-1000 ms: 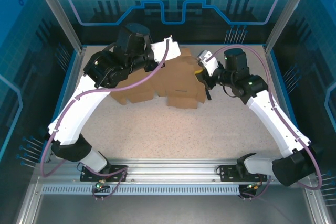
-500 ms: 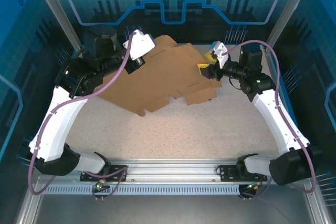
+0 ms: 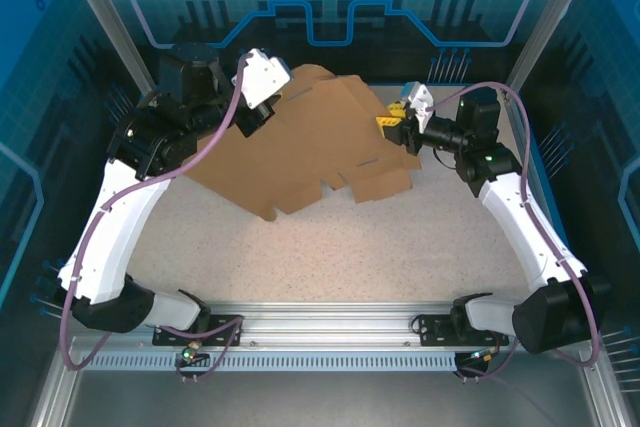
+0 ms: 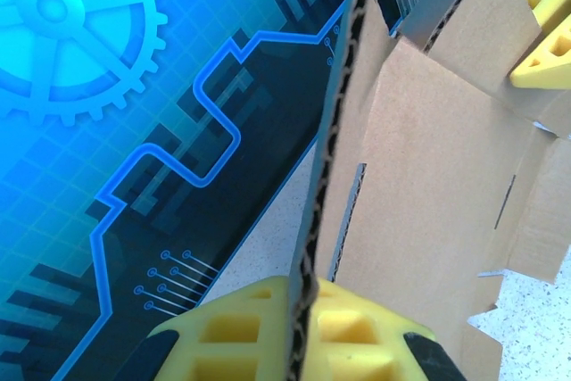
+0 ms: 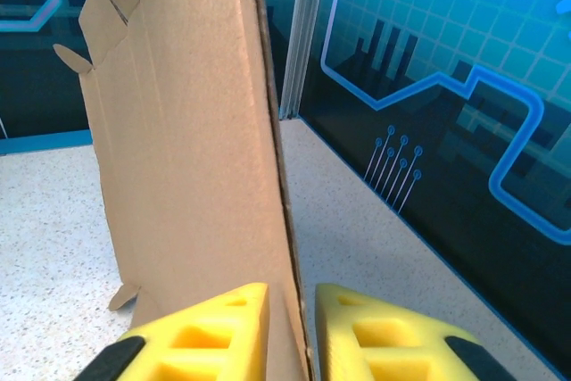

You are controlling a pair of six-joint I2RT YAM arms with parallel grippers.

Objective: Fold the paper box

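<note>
Speckled table (image 3: 380,247) underneath, and the paper box (image 3: 310,147) spans both grippers: left gripper (image 4: 303,310) clamped on one edge, right gripper (image 5: 290,310) part open around the opposite edge.

Both arms are reaching to the far side, each gripper at an edge.
The left arm (image 3: 115,212) is arching up at far left, its left gripper (image 4: 302,310) clamping the paper box (image 3: 320,147) between yellow fingers (image 4: 357,336); the right arm (image 3: 525,227) is stretching forward, its right gripper (image 5: 291,314) part open around the opposite edge.
</note>
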